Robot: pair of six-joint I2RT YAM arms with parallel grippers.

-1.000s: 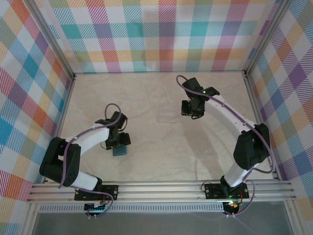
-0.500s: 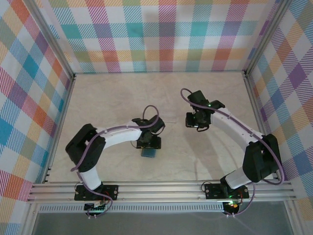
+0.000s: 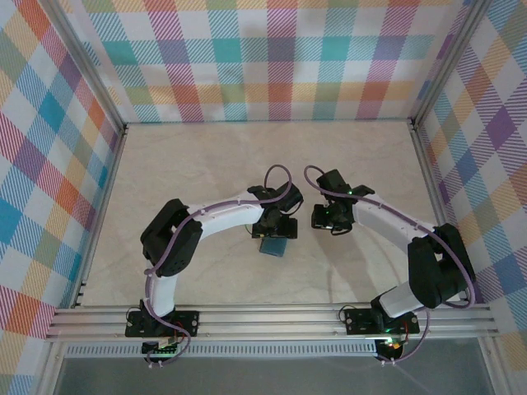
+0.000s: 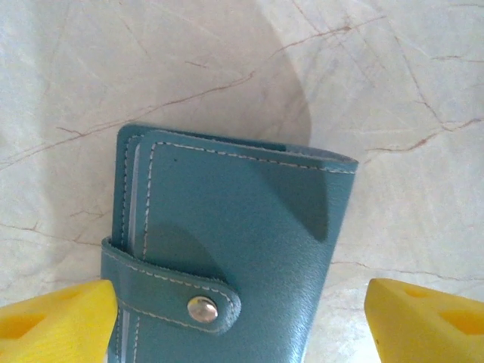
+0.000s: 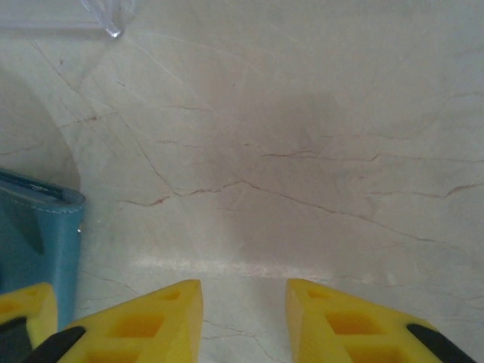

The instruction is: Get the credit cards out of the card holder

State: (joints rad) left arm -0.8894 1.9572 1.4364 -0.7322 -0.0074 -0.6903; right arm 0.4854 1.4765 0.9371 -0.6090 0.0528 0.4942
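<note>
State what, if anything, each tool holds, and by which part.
Nothing is held. The left tool stands open astride the closed card holder lying on the table; the right tool is empty.

No legible text, label, brand, number or sign anywhere, card holder point(image 4: 234, 249) plain teal with white stitching, blank metal snap point(image 4: 202, 308), tabletop point(image 4: 393, 91) unmarked veined stone pattern, walls point(image 3: 280, 58) unlettered coloured plaid

Left wrist cam clips my card holder point(image 4: 227, 227) at its near end; strap point(image 4: 174, 291) snapped closed, inside hidden.
</note>
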